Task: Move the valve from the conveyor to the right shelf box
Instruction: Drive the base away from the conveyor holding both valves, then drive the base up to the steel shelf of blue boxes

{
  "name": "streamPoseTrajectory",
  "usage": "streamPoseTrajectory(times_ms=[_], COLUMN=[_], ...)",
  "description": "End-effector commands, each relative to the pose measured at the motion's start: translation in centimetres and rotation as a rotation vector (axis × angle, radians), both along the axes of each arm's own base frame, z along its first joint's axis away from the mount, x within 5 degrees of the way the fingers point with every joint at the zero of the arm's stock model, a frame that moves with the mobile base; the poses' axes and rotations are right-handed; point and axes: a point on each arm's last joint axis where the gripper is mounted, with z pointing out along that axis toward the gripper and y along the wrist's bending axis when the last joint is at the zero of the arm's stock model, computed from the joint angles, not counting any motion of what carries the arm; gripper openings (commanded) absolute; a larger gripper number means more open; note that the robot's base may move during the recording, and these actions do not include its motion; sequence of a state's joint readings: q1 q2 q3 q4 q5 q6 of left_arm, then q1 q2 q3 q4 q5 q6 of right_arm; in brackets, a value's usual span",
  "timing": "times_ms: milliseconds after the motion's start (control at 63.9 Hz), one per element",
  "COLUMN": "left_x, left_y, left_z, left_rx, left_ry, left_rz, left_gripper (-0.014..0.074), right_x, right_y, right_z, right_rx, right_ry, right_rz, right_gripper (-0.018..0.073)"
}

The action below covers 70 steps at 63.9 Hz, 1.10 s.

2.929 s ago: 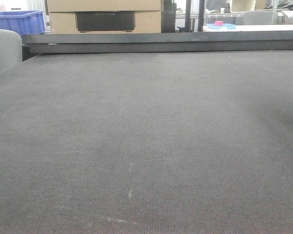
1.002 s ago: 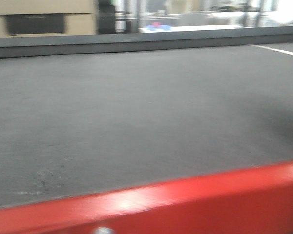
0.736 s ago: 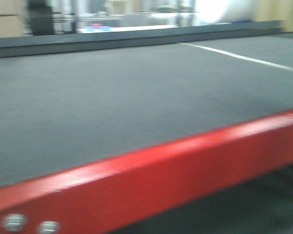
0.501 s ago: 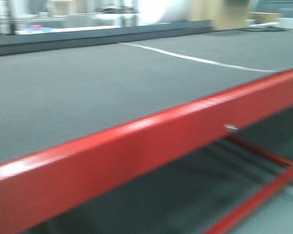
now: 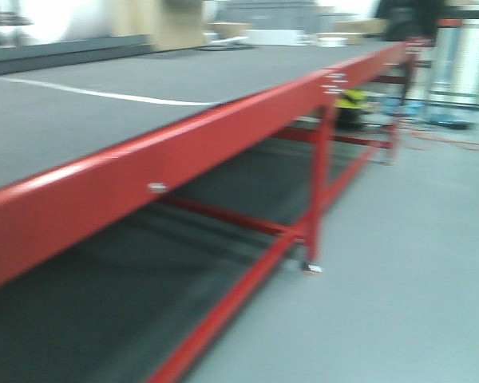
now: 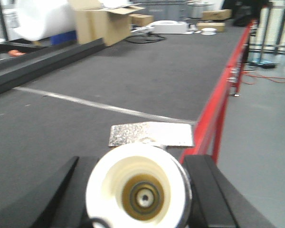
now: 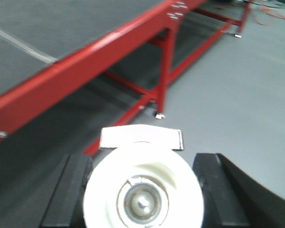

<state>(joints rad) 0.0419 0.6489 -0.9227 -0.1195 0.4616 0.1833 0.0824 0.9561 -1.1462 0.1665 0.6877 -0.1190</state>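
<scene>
close to both wrist cameras, each gripper is clamped on a round white cap. the left gripper [image 6: 135, 166] holds a valve [image 6: 138, 190], dark fingers [image 6: 209, 190] flanking it. the right gripper [image 7: 142, 161] holds a second valve [image 7: 142, 192] the same way. my worry is slip: the caps look smooth, and the front view is smeared, so i judge the base is swinging and a jolt could work one loose. the right wrist is tipped downward over bare floor [image 7: 228, 95], where a dropped valve would roll off. the left wrist sits low and level above the belt [image 6: 133, 71], beside its red rail [image 6: 218, 109], which it could clip. farther off stand cardboard boxes [image 6: 102, 23]. no shelf box is in view.
</scene>
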Motion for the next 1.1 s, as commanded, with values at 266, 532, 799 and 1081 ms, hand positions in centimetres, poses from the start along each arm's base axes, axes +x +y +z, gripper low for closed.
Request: streamPoseTrajectory(times_ms=[266, 532, 799, 1081], left_x=[-0.23, -0.23, -0.23, -0.23], left_y=[-0.04, -0.04, -0.04, -0.04], left_z=[0.84, 0.84, 0.84, 0.84], left_rx=[-0.014, -0.014, -0.014, -0.014], left_ry=[-0.074, -0.074, -0.074, -0.074], left_rz=[-0.001, -0.001, -0.001, -0.001], left_gripper=[-0.0111, -0.0111, -0.0111, -0.0111], right_x=[-0.22, -0.22, -0.22, -0.22], right_y=[-0.17, -0.17, -0.17, -0.17], right_z=[1.42, 1.42, 1.42, 1.42], right_rx=[0.007, 0.007, 0.007, 0.007], right_ry=[-0.104, -0.104, -0.104, -0.104], right_rz=[-0.014, -0.014, -0.014, -0.014], right_gripper=[-0.0154, -0.0154, -0.0154, -0.0154])
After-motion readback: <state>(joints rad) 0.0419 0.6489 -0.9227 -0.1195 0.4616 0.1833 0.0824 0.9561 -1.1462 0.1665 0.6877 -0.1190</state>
